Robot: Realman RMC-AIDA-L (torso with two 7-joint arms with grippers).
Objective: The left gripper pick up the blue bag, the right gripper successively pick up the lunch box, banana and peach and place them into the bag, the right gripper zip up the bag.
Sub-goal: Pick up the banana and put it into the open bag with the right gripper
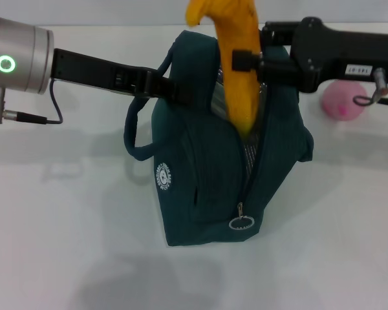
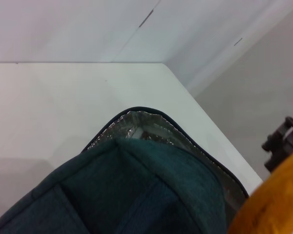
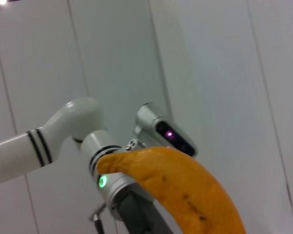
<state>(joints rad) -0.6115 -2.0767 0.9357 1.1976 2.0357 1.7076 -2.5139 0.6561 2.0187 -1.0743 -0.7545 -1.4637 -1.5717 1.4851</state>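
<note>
In the head view, the blue bag (image 1: 213, 174) is standing upright on the white table (image 1: 64, 258), its zipper open down the front with the ring pull (image 1: 242, 223) hanging near the base. The left arm is reaching in horizontally from the bag's left, and the left gripper (image 1: 171, 87) is pinching the bag's top edge beside the carry handle (image 1: 137, 132), fingers pressed together on the fabric. The right arm is stretching in level from the bag's right, and the right gripper (image 1: 249, 61) is clamping the banana (image 1: 236, 64) at mid-length; the fruit is hanging nearly vertical, its lower tip dipping into the bag's opening while its upper end is rising above the bag. The pink peach (image 1: 343, 100) is lying on the table behind the bag to its right, partly behind the right arm. In the left wrist view, the bag's dark fabric (image 2: 136, 190) is filling the near part, its silver lining (image 2: 146, 127) showing at the mouth, and the banana (image 2: 273, 204) is entering just beside it. In the right wrist view, the banana (image 3: 185, 190) is curving across the foreground, with the left arm's wrist and its green light (image 3: 102, 181) just behind it.
</note>
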